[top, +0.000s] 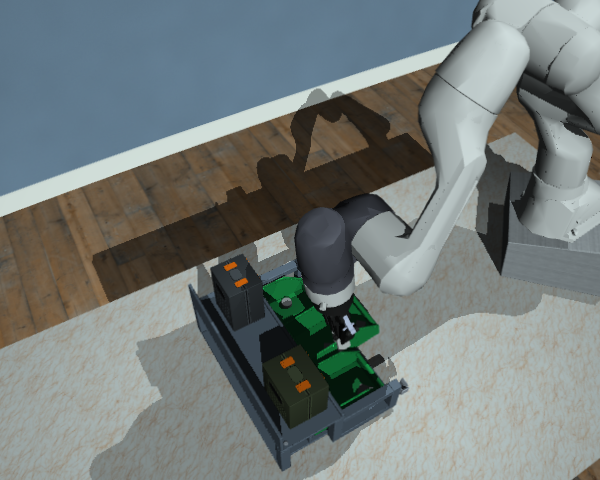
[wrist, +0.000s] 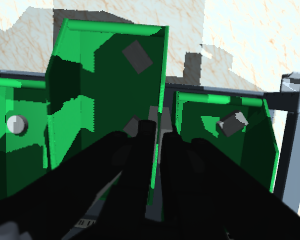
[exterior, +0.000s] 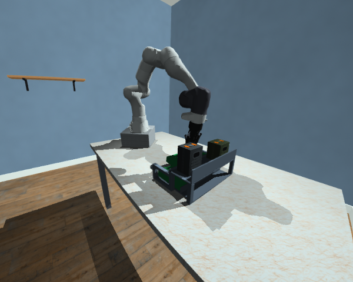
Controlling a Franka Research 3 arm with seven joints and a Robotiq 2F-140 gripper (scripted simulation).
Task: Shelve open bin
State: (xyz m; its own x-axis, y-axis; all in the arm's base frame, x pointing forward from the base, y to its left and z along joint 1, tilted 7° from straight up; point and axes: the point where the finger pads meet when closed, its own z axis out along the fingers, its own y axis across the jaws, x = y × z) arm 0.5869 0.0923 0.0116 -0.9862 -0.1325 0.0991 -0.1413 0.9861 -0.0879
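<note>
The green open bin (top: 368,331) (exterior: 171,158) (wrist: 110,65) is between its neighbours, its front sticking out past the shelf's front edge and higher than theirs. Grey parts lie in it. My gripper (top: 344,343) (exterior: 191,142) (wrist: 158,119) is shut on its side wall, on the right in the wrist view. The fingers hide its rear part; I cannot tell whether it is quite level or how far it is under the board. A neighbour bin (top: 285,288) (wrist: 25,107) with a round part is on one side, another (top: 342,364) (wrist: 205,162) with a block on the other, both in the shelf (exterior: 213,165) (wrist: 291,115).
A dark grey case (top: 246,304) (exterior: 186,159) and an olive case (top: 310,397) (exterior: 215,150) with orange clips stand on the shelf's rear board (top: 256,338), behind the bins. A raised rail (top: 236,376) runs along the shelf's back.
</note>
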